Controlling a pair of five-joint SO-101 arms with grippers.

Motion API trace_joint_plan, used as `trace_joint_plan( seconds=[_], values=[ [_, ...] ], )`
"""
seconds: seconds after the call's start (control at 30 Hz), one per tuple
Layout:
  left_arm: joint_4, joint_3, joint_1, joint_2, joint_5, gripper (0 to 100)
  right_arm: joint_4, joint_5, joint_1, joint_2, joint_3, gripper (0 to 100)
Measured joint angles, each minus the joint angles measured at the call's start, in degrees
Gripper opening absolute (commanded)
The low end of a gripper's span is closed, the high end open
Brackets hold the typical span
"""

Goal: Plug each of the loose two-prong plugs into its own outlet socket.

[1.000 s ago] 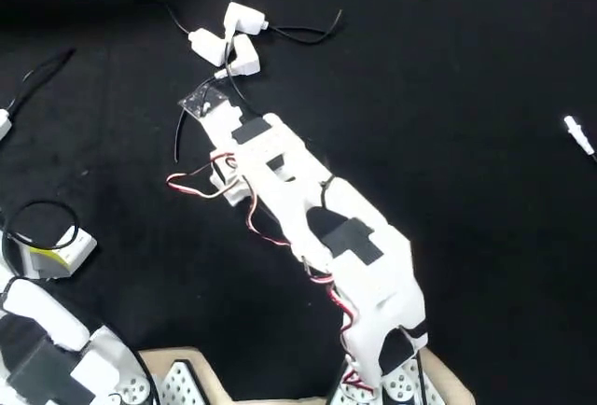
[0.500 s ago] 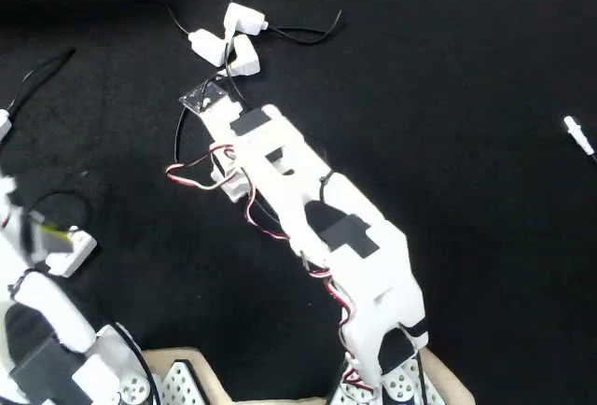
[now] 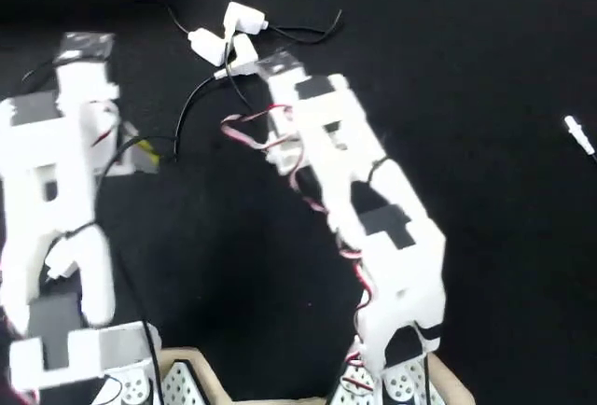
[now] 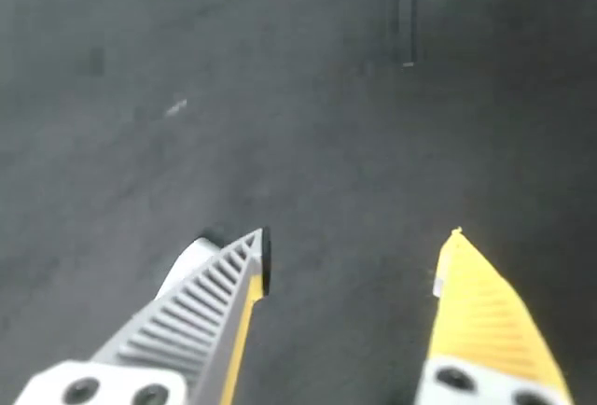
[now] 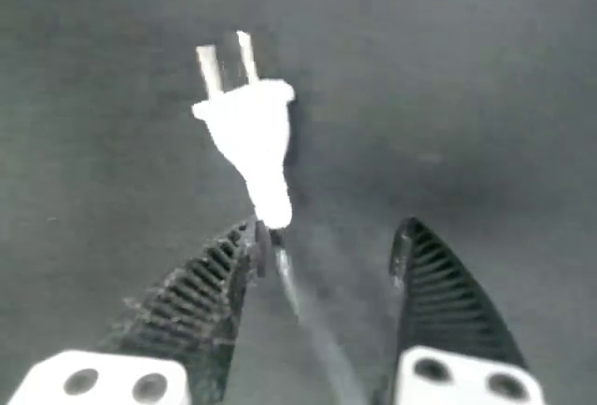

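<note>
Biggest worry is the two arms. Both are stretched out over the table [image 3: 485,265], the left arm on the left side and the right arm mid-table. A black lead [image 3: 187,106] lies between them, so I judge a careless swing could snag it and drag things along. Next is the white cluster [image 3: 229,36] of plugs and sockets at the far side. It's bunched tight and I can't tell which piece is which from above. The right gripper [image 5: 326,230] sits just beside it, so a nudge would likely scatter the lot. Right gripper is spread wide with nothing in it. The plug [image 5: 247,134] lies flat on the table just ahead, off-centre, with its tail right at one fingertip. Closing from here I'd expect to pinch the cable [image 5: 303,312] running back between the jaws, not the body. Left gripper [image 4: 358,233] is also spread wide and empty, well above the table, well apart from the cluster. The plug is white with a flared body narrowing to the cable. It looks smooth, so it may twist when squeezed. Prongs [image 5: 224,69]: two, flat, parallel, pointing away from the gripper, look straight.
</note>
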Motion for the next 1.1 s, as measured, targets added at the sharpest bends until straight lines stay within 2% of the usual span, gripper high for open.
trace_joint_plan(
  seconds=[0.2, 0.33, 0.43, 0.53, 0.63, 0.73, 0.83, 0.97, 1.1],
  values=[
    [0.97, -10.90, 8.18, 18.46, 0.00, 29, 1.67, -0.53, 12.22, 0.00, -5.10, 23.4],
    [4.40, -19.87, 13.54, 29.63, 0.00, 29, -4.84, -5.80, 19.25, 0.00, -4.04, 23.4],
    [8.70, -27.08, 16.44, 35.25, 1.76, 29, -9.67, -7.47, 20.31, 0.18, -2.99, 23.4],
    [13.01, -35.34, 15.21, 35.96, 4.75, 29, -10.46, -6.24, 19.25, 0.62, -2.99, 23.4],
    [14.51, -41.58, 10.37, 35.43, 5.71, 29, -9.67, -3.52, 16.18, 0.53, -2.55, 23.4],
    [14.68, -42.90, 2.29, 31.12, 5.89, 29, -7.91, 0.35, 11.87, 0.53, -2.46, 23.4],
    [14.68, -42.81, -6.59, 24.88, 3.08, 29, -6.59, 3.43, 7.82, -0.09, -2.46, 23.4],
    [14.77, -39.21, -19.43, 16.00, -0.09, 29, -6.42, 5.71, 2.11, -0.18, -2.46, 23.4],
    [14.86, -33.32, -32.88, 12.66, -2.55, 29, -7.74, 6.07, -5.01, -0.18, -2.46, 23.6]
  ],
)
